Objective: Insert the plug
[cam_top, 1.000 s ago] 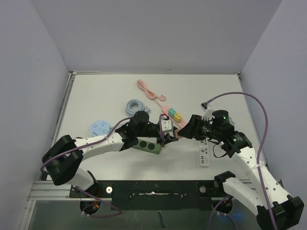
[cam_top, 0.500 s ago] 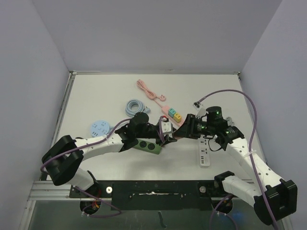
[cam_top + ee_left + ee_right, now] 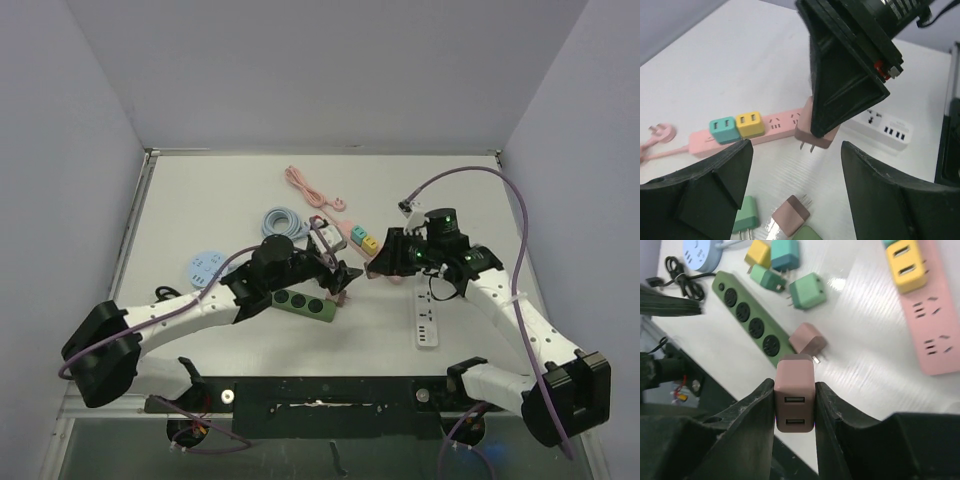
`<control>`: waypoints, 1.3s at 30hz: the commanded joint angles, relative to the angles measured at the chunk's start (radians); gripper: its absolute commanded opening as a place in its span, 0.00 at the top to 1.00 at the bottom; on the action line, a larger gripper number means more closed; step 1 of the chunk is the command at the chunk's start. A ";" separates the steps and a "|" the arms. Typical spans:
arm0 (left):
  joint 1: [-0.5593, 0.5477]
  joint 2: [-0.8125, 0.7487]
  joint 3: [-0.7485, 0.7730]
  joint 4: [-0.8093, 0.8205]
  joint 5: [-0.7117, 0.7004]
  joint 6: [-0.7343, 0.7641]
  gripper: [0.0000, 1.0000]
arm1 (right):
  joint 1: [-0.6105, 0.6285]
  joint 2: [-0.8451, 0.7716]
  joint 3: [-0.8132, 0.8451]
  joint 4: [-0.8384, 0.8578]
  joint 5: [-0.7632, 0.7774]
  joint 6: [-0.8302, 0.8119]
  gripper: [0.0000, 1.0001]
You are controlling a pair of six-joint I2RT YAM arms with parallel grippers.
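Between right fingers (image 3: 752, 412): plug (image 3: 795, 392) clamped; left fingers (image 3: 715, 172) spread, empty.

I can see bare socket holes on the pink strip (image 3: 775, 127), right next to the yellow plug (image 3: 750, 124). That one and the teal plug (image 3: 723, 130) fill the spots beside them. The brown-pink plug (image 3: 795, 400) in the right gripper (image 3: 795, 410) hangs over that end. The left gripper (image 3: 345, 280) sits close by, so the gap is thin. Loose plugs (image 3: 807, 340) crowd the green strip (image 3: 747, 322).
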 commanded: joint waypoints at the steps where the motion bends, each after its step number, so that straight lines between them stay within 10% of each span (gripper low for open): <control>1: 0.009 -0.140 -0.026 -0.049 -0.324 -0.209 0.30 | -0.017 0.062 0.095 0.059 0.113 -0.194 1.00; 13: 0.109 -0.470 0.015 -0.541 -0.610 -0.454 0.29 | -0.060 0.272 0.222 0.023 0.211 -0.538 1.00; 39: 0.123 -0.645 -0.075 -0.527 -0.622 -0.376 0.28 | -0.067 0.479 0.233 0.062 0.125 -0.786 1.00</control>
